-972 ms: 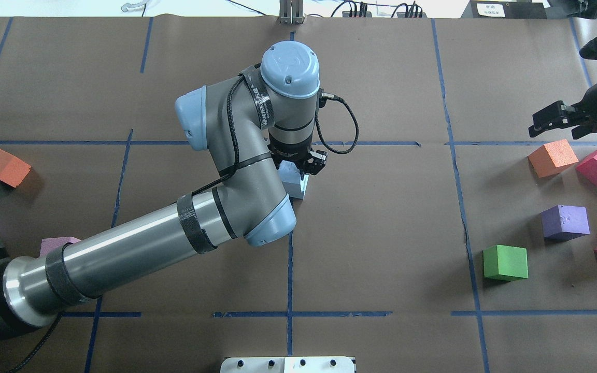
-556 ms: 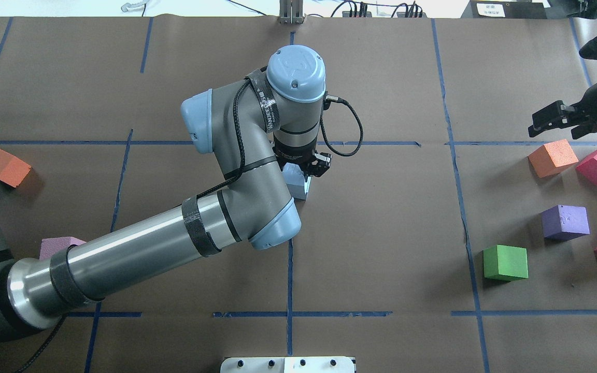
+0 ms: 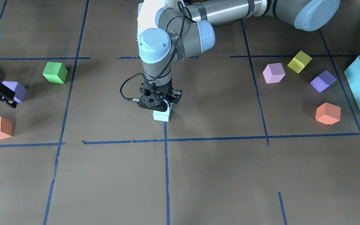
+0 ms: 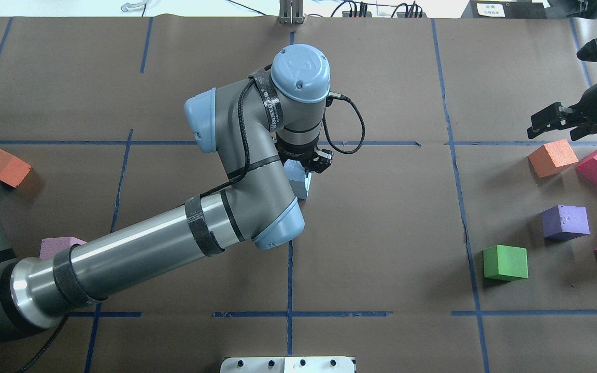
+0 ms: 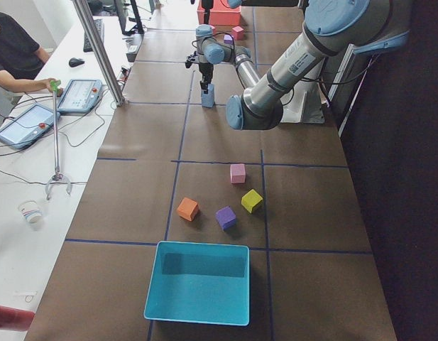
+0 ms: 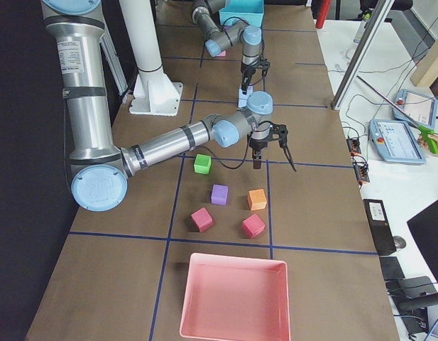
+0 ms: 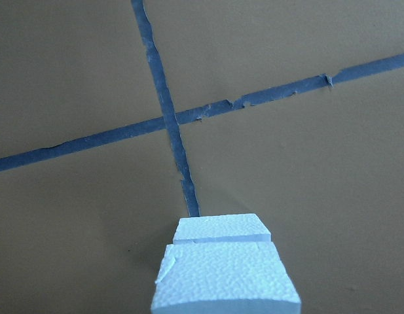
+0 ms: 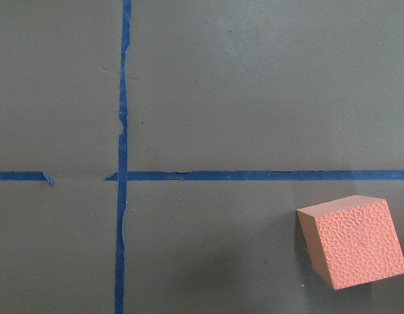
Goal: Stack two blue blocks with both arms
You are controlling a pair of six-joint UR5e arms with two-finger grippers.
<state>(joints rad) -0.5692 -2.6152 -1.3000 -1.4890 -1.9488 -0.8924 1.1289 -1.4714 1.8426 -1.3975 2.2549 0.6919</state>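
Upper blue block [image 7: 224, 278] sits atop lower blue block [image 7: 218, 229], slightly off square, on the blue tape line [image 7: 169, 118] at mid worktop [image 3: 217, 175]. Left pincer [image 3: 162, 106] straddles the upper one from above, likely to place it; gripping or released, cannot tell. Right pincer [image 6: 274, 162] hangs spread wide, empty, near an orange cube [image 8: 353, 239], well apart from the stack

Definitely a robotics lab: paper-covered bench [image 4: 381, 248] with a blue tape grid [image 4: 289, 269], teach pendants [image 5: 82, 96] and an operator [image 5: 13, 50] alongside.
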